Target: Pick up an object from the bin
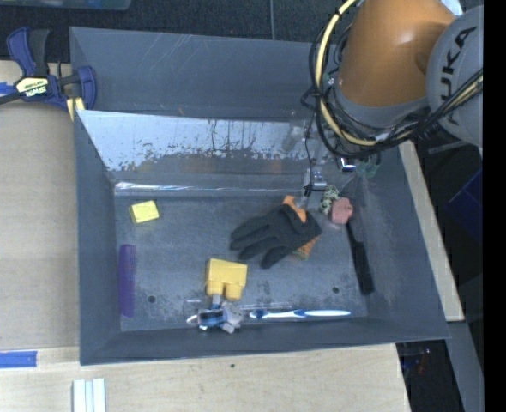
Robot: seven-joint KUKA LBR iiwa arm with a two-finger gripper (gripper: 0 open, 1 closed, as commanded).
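Gripper point(315, 185) stood low at the right end of the back edge of the floor of the grey metal bin point(193, 75), under the arm's orange domed cover point(390, 45) and its looped cables. Whether the gripper was open or closed, and whether it had hold of anything, could not be told from this view.

Nearest thing: black fabric glove with orange cuff point(274, 233), lying flat right of the floor's centre, cuff end just beside the gripper, glove fingers pointing toward the left edge. Small pink lump point(342, 211) lay just right of the cuff, near the right edge. Slim black stick point(359, 264) lay along the right edge, running toward the front right corner.

Rest well apart from the gripper:
- small yellow square block point(145, 211), back left corner
- purple rod point(127, 277) along the left edge
- larger yellow notched block point(225, 277), near the front edge
- small blue-and-white toy point(214, 318), at the front edge, touching that block
- blue-and-white toothbrush point(300, 314) along the front edge
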